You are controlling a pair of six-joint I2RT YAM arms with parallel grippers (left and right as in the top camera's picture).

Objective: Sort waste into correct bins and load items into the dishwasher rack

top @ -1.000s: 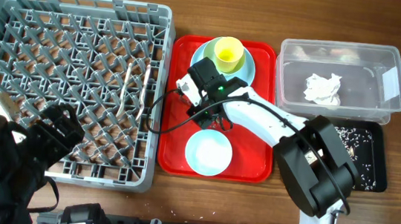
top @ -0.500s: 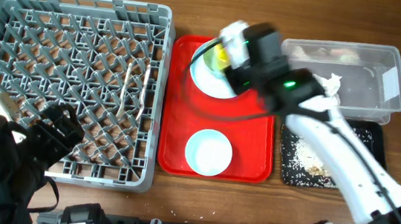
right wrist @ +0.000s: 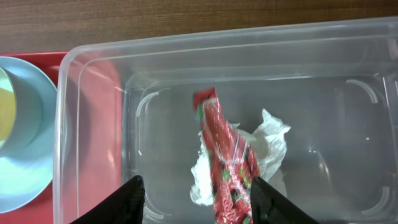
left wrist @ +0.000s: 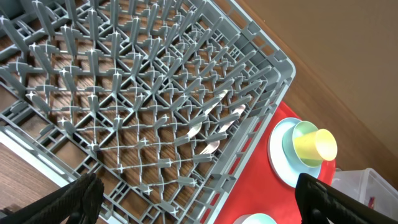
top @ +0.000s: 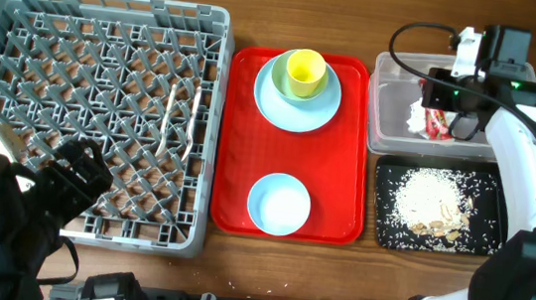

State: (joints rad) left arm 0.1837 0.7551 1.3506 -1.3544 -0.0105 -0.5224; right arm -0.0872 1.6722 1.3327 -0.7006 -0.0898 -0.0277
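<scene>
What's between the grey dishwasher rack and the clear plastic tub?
Overhead view: a flat red tray carrying a light blue plate, yellow-green cup and small blue bowl.

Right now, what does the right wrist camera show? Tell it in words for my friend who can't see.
A red crinkly snack wrapper lies in a clear plastic tub, on top of a crumpled white napkin. The right pincer hangs open above it, gripping nothing. At the left edge are a light blue plate and a red tray.
</scene>
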